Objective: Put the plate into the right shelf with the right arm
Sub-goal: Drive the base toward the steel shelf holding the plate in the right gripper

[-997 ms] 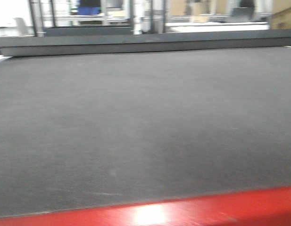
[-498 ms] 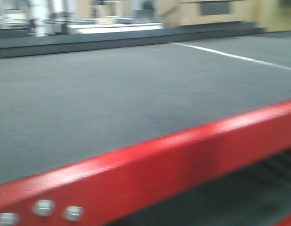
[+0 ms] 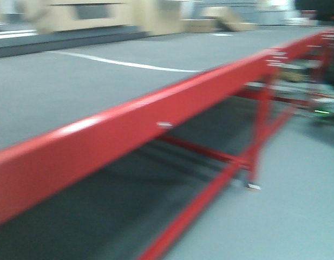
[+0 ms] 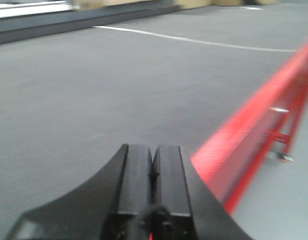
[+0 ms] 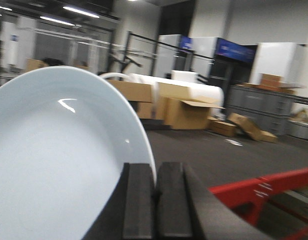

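Observation:
The plain white plate [image 5: 59, 160] fills the left of the right wrist view, held on edge. My right gripper [image 5: 154, 172] is shut on its rim, one black finger on each side. My left gripper [image 4: 154, 152] is shut and empty, hovering over the grey top of the red-framed table [image 4: 253, 115]. The steel right shelf is out of view. Neither gripper shows in the blurred front view.
The red table rail [image 3: 156, 108] runs diagonally across the front view, with grey matting [image 3: 74, 81] above it and red legs [image 3: 259, 141] on the grey floor. Cardboard boxes [image 5: 186, 107], a white roll and grey cabinets [image 5: 258, 102] stand in the background of the right wrist view.
The front view has swung to the right: the table top filled it before, now its red rail, legs and the floor beyond show. All frames are motion-blurred.

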`<action>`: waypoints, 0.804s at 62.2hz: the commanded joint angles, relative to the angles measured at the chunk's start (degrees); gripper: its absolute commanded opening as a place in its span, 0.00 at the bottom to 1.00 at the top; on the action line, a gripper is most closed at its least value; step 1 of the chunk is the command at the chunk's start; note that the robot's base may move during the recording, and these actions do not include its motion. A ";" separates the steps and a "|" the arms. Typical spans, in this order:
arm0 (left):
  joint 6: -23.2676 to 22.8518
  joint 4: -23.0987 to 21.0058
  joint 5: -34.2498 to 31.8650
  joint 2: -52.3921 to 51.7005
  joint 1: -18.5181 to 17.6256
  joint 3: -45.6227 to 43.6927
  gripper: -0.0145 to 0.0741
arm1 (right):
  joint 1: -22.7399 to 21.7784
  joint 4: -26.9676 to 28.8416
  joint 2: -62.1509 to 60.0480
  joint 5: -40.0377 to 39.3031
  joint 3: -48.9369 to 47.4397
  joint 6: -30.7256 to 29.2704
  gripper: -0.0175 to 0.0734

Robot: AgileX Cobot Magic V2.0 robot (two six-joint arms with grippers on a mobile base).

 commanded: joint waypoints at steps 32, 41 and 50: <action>-0.16 -0.34 -4.88 -0.63 -0.14 0.46 0.11 | 0.13 -0.65 0.64 -5.41 -1.67 -0.17 0.22; -0.16 -0.34 -4.88 -0.63 -0.14 0.46 0.11 | 0.13 -0.65 0.64 -5.41 -1.67 -0.17 0.22; -0.16 -0.34 -4.88 -0.63 -0.14 0.46 0.11 | 0.13 -0.65 0.64 -5.41 -1.67 -0.17 0.22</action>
